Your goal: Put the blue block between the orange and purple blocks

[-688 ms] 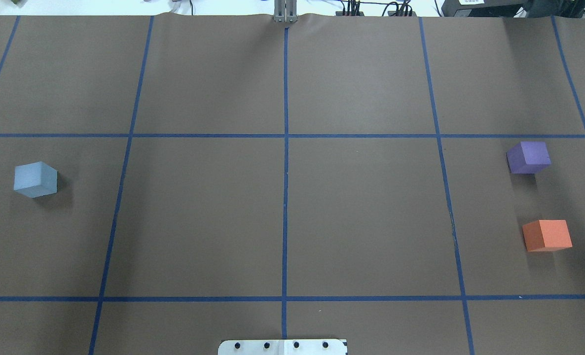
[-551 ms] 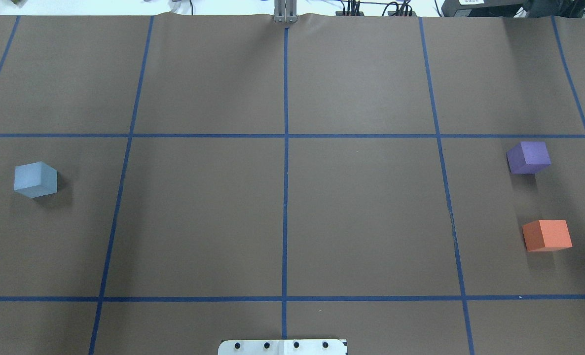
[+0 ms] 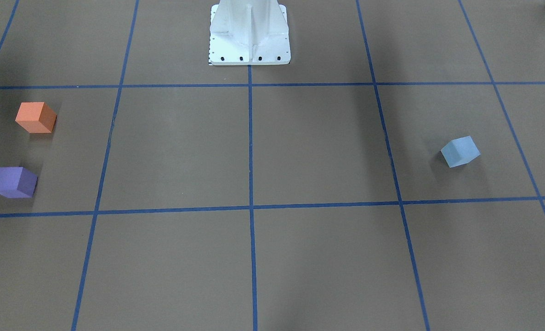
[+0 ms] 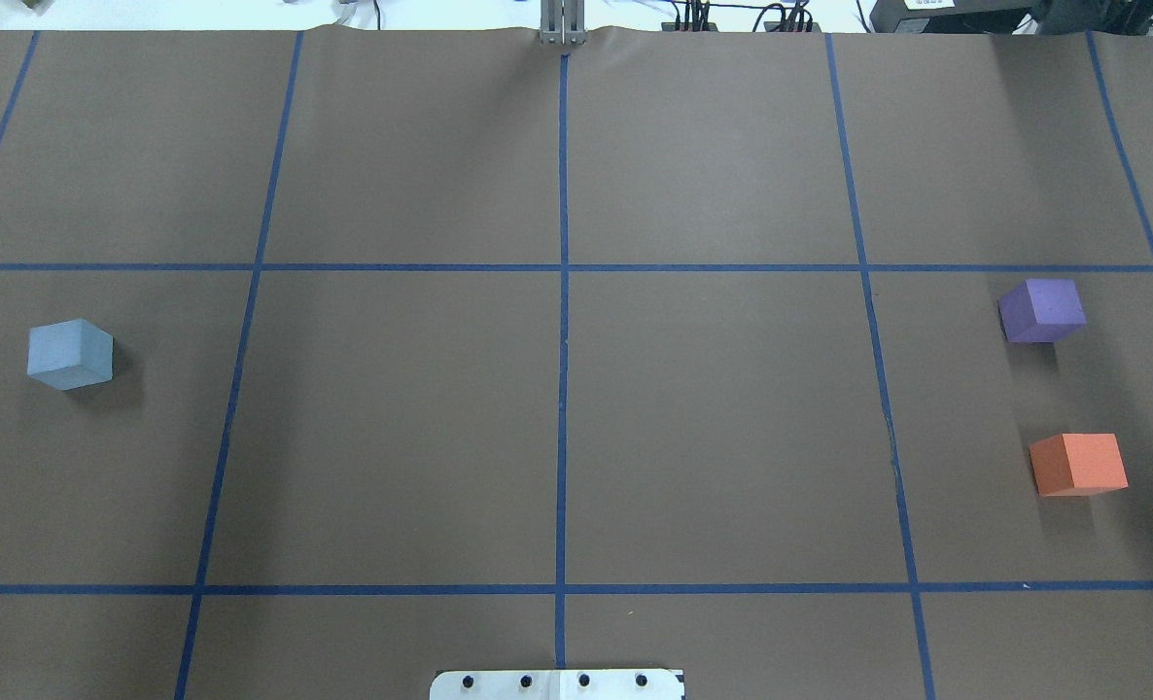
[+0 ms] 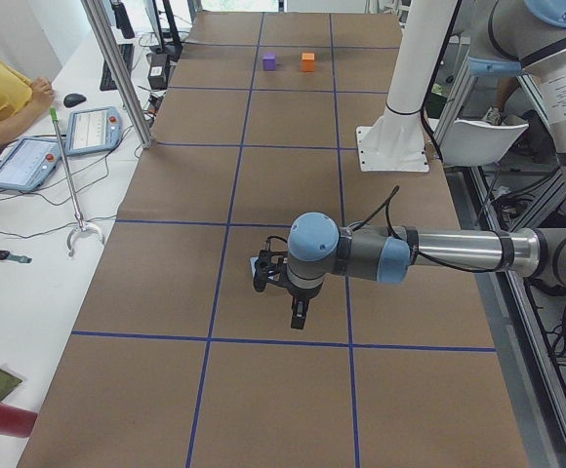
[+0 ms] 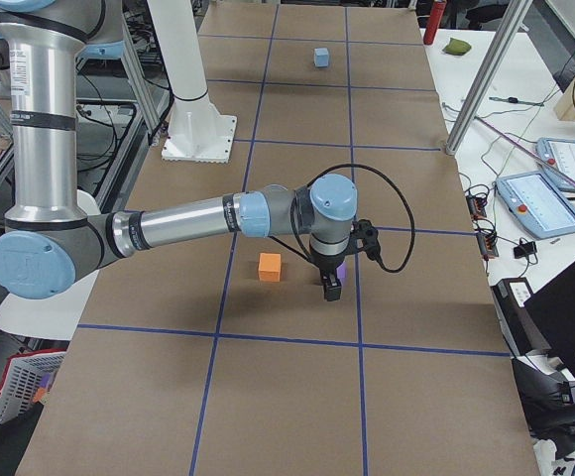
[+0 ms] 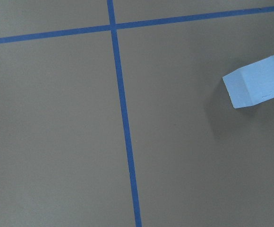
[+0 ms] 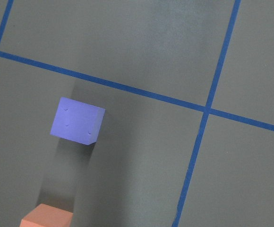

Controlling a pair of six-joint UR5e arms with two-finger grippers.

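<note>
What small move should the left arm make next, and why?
Probably shift the left gripper sideways until it is over the blue block: that block sits ungrasped at the right edge of the left wrist view, far from the orange block and purple block.

Both arms reach low over the table, one on each side of the white bolted-down pedestal [image 3: 249,32], with their grippers pointing down.

The left arm [image 5: 439,255], a grey tube with pale blue joint caps, lies almost level and ends in a bent wrist. Its black left gripper [image 5: 299,318] hangs straight down, to the robot's left of the pedestal and farther out from the robot. The right arm [image 6: 178,220] has an upright upper link, a low elbow and a level forearm. Its black right gripper [image 6: 331,290] hangs from the turned-down wrist, to the robot's right of the pedestal and also farther out. A black cable [image 6: 392,253] loops beside that wrist. These side views do not show whether either pair of jaws is parted or closed.
</note>
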